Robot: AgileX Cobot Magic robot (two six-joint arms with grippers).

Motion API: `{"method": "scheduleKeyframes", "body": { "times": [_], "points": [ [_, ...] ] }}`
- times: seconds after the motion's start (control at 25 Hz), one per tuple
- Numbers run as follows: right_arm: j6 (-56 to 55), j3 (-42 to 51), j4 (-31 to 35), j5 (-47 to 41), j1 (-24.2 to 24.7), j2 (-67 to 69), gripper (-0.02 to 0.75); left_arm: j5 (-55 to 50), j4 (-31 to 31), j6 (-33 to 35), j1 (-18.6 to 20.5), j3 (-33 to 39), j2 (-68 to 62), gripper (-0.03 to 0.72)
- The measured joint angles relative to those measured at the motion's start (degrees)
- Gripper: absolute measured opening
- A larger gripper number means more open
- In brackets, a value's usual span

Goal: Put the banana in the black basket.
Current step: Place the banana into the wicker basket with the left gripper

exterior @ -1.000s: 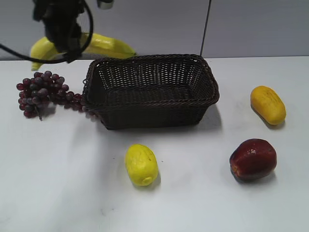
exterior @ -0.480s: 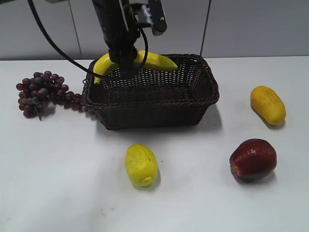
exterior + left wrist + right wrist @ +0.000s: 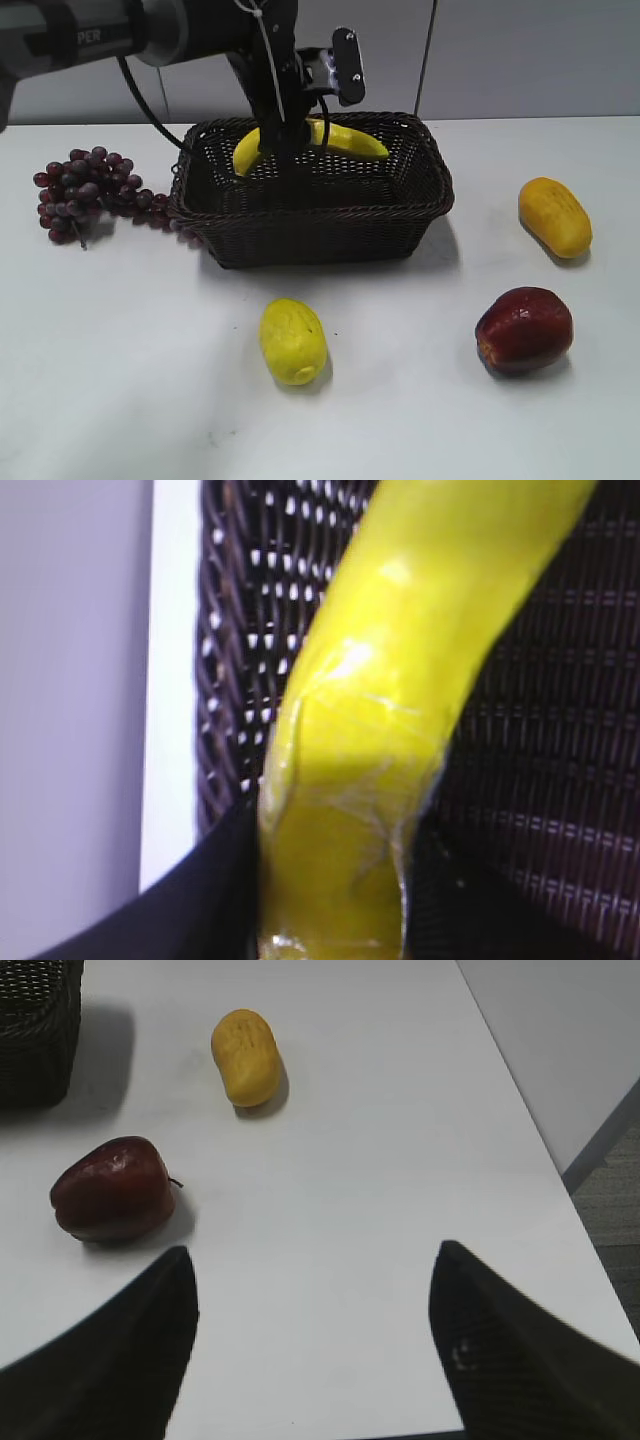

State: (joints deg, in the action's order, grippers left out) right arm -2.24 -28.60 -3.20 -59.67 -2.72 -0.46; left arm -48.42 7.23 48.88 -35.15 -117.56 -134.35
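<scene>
we judge the step in hand to be the placement: the left end effector (image 3: 283,140) is clenched on the banana (image 3: 312,140) and holds it over the rear part of the black basket (image 3: 310,215), about level with the braided rim. in the left wrist view the banana (image 3: 390,720) is gripped at its near portion between dark jaws, with the basket weave (image 3: 560,740) directly beneath it, so the fruit is inside the basket's outline but we cannot tell whether it touches the floor.

orientation: the banana's long axis runs roughly left to right in the exterior view, parallel to the basket's long side. it arches upward in the middle; one end drops toward the basket's left rear corner and the other points right, toward the right rear wall.

the next move, in our judgement, calls for a short descent until the fruit rests on the weave, then opening the jaws and a straight lift clear of the rim.

the right end effector (image 3: 310,1340) is spread apart and empty above the desk (image 3: 380,1160), well apart from the basket.
</scene>
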Motion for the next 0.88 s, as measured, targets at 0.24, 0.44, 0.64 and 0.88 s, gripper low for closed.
{"method": "scheduleKeyframes", "body": {
  "times": [0.24,0.44,0.64,0.88],
  "points": [
    [0.0,0.0,0.0,0.0,0.0,0.0,0.551,2.13,-1.72,0.56,0.06,0.0,-2.24,0.31],
    [0.0,0.0,0.0,0.0,0.0,0.0,0.551,-1.85,-2.96,0.62,0.39,-0.05,-2.24,0.488],
    [0.0,0.0,0.0,0.0,0.0,0.0,0.551,-6.69,-4.18,0.62,0.49,-0.05,-1.34,0.631],
    [0.0,0.0,0.0,0.0,0.0,0.0,0.551,-8.11,-4.48,-2.88,1.35,-0.05,5.77,0.625]
  ]
}}
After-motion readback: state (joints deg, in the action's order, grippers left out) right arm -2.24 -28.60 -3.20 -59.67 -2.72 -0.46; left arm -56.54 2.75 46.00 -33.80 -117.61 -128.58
